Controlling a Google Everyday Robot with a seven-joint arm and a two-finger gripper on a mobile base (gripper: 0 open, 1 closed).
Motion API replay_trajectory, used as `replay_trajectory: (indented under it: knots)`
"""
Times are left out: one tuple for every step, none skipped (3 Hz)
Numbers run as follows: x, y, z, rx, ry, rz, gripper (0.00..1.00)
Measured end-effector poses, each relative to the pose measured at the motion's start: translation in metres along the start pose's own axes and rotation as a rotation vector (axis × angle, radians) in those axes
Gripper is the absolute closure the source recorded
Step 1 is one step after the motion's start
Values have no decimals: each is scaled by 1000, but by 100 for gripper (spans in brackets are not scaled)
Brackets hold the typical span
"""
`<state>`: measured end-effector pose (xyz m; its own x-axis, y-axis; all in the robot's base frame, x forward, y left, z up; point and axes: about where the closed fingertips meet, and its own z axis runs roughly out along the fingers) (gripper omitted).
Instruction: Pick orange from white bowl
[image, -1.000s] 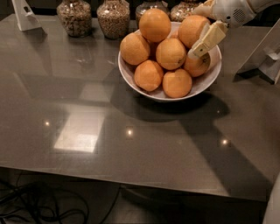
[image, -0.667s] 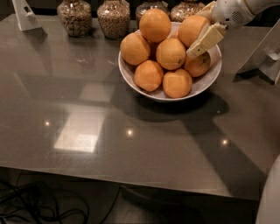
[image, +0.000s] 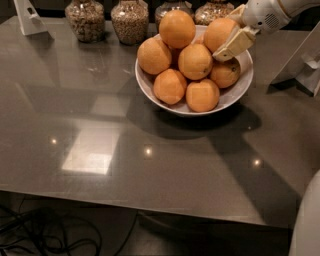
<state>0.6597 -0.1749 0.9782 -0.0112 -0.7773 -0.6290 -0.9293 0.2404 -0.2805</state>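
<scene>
The white bowl (image: 241, 89) stands on the grey table toward the back right. It holds a pile of several oranges. The top orange (image: 177, 28) sits at the peak. My gripper (image: 231, 45) comes in from the upper right on a white arm. It rests over the bowl's right side, against the upper right orange (image: 219, 33) and just above a lower orange (image: 225, 73). Part of the upper right orange is hidden behind the gripper.
Several glass jars of grain (image: 86, 20) line the table's back edge behind the bowl. A white stand (image: 29, 17) is at the back left and another white object (image: 306, 60) at the right. The table's front edge (image: 150, 205) runs below, with cables on the floor.
My gripper has shifted very slightly down and closed most of the way beside the upper right orange. The oranges and the bowl have not moved.
</scene>
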Motion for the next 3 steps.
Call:
replay_trajectory:
  knots:
    - [5,18,-21,-11,-42,-8,98]
    - [7,56,-38,-74,-61,-46,100]
    - [9,93,-49,-131,-68,-68,100]
